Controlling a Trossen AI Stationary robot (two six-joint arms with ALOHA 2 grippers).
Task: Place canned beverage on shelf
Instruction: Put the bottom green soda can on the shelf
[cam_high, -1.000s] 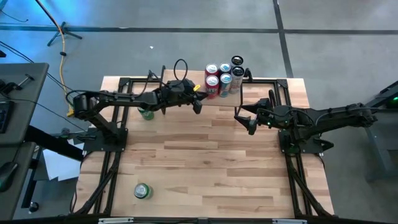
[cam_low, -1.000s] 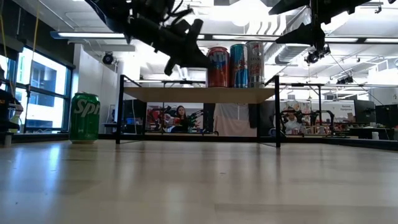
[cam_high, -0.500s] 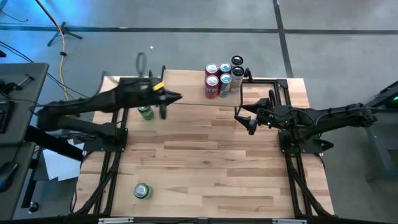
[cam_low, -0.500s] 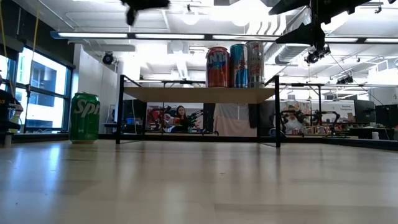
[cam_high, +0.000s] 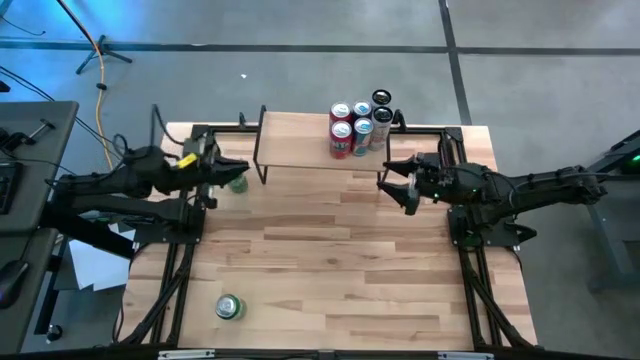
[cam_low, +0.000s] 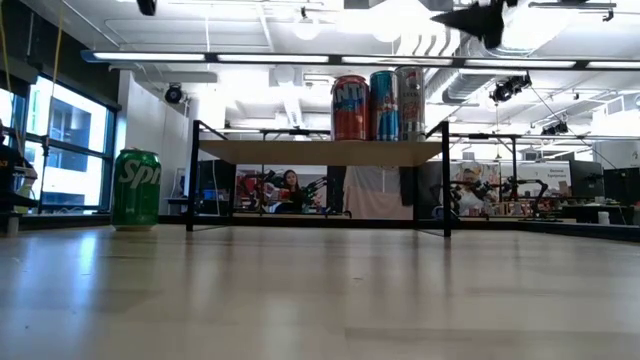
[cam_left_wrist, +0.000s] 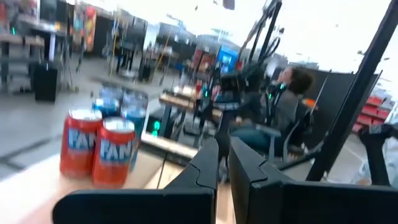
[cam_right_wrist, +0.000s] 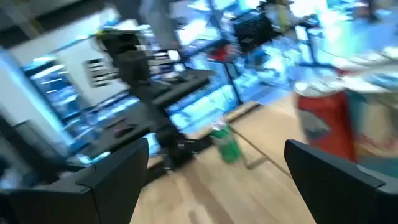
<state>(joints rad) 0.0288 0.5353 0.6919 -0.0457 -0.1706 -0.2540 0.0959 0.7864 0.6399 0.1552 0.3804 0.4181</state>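
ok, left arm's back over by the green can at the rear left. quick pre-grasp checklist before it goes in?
1. Left gripper empty: ok, fingers nearly closed in the left wrist view, nothing between them.
2. Fingers wide enough for a can: not ok, must open first.
3. Upright green soda can at the table's rear left: ok, standing, beside the left gripper.
4. Free space on the small light-wood shelf on black legs: ok, its left part is bare; the cluster of red, blue and dark cans crowds its right end.
5. Right gripper clear of the path: ok, open, near the shelf's right end.
6. Second green can at front left: untouched.
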